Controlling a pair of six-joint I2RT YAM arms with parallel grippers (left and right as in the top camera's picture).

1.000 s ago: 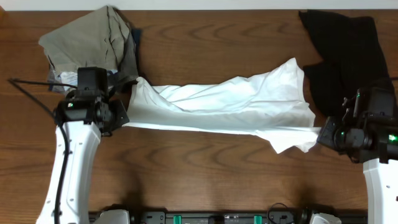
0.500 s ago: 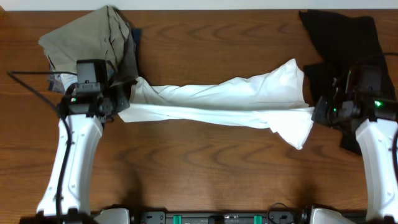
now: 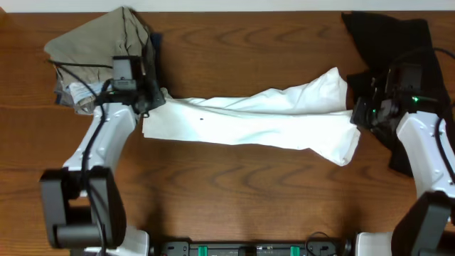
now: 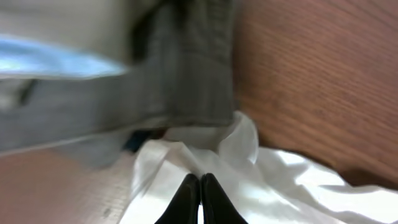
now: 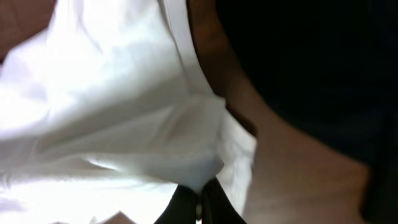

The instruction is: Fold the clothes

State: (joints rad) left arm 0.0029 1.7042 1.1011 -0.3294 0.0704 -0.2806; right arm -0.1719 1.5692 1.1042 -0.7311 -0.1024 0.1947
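The white T-shirt lies stretched in a long folded band across the middle of the table. My left gripper is shut on its left end, next to the pile of olive and grey clothes. In the left wrist view the closed fingers pinch white fabric below grey cloth. My right gripper is shut on the shirt's right end, beside the black garment. The right wrist view shows its fingers pinching white cloth. No green print is visible.
The olive and grey pile sits at the back left corner, with a bit of light blue cloth below it. The black garment fills the back right corner and runs down under my right arm. Bare wooden table lies in front of the shirt.
Both grippers have moved toward the back of the table, carrying the shirt's front edge over. The shirt now lies as a flatter, narrower band, and its hanging right corner has settled.
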